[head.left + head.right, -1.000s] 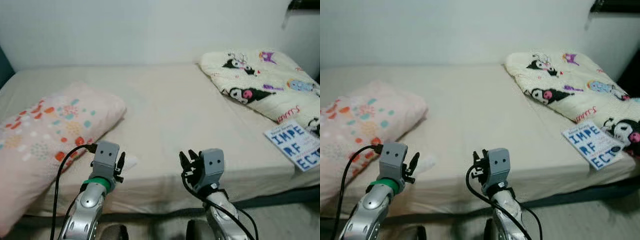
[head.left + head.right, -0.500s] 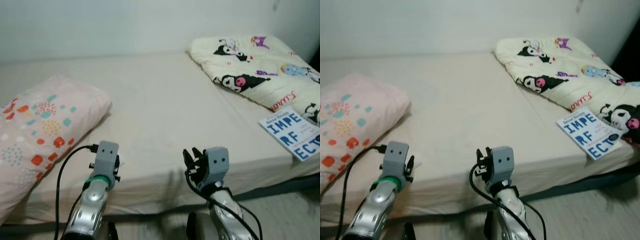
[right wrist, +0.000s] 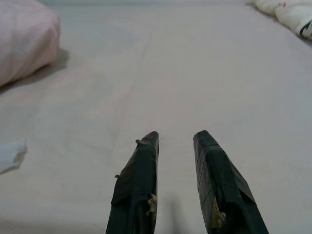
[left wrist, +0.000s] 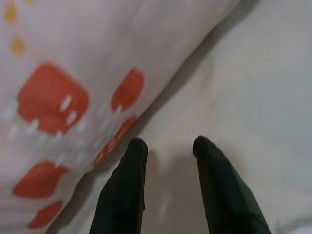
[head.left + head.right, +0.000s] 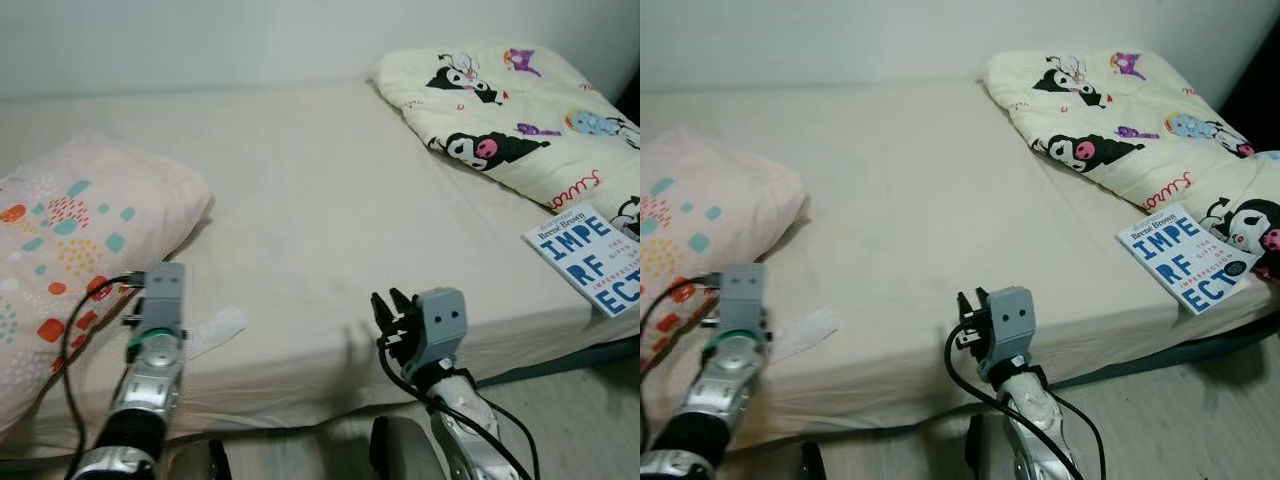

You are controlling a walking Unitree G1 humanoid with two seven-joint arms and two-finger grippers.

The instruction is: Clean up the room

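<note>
Left eye view gives us a wide beige bed with a pale pink pillow printed with red, orange and teal shapes on our left, its near end cut off by the frame edge. A cream quilt with black-and-pink cartoon characters lies at the far right corner, running out of frame. Just in front of it, a white paperback book with big blue letters rests near the bed's front edge, its corner also cropped. A small crumpled white scrap, paper or tissue, we cannot tell which, lies near the front edge beside the pillow.

Our left gripper hovers low over the sheet right at the pillow's edge, jaws parted with nothing between them; from the head its fingers are hidden behind the wrist. Our right gripper is held over the bed's front edge, jaws slightly apart and empty, the scrap well off to its side.
</note>
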